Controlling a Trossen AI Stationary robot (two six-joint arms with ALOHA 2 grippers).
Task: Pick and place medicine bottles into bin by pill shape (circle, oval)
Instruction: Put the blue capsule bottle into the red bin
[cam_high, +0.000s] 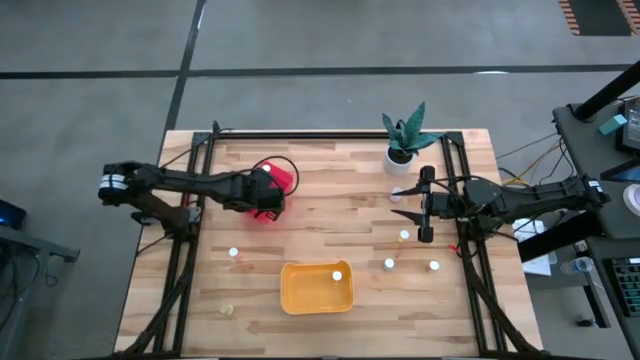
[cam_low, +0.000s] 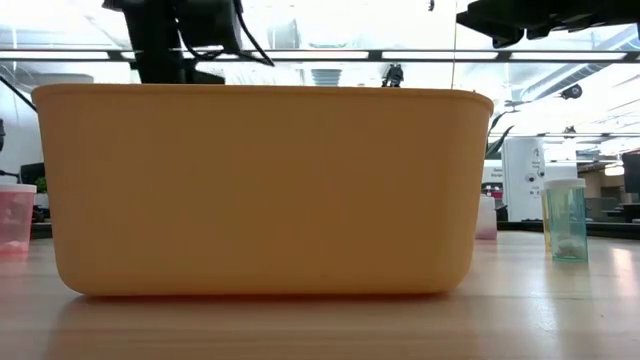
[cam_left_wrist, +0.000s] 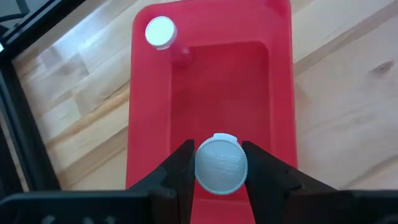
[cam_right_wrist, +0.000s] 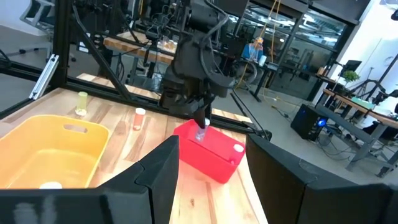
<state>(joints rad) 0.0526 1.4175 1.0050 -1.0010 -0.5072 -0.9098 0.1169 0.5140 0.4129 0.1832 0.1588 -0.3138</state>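
Above the small red rectangular plastic tub (cam_left_wrist: 211, 93), my left gripper (cam_left_wrist: 219, 171) pinches a tiny white-capped medicine bottle (cam_left_wrist: 221, 165); released off-centre, I fear it clips the rim and topples out.

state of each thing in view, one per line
left gripper: shut on a bottle, above the red bin
red bin: holds one capped bottle
yellow bin: holds one bottle
right gripper: open, empty, above the table
loose bottles: upright on the table
plant: upright in its pot
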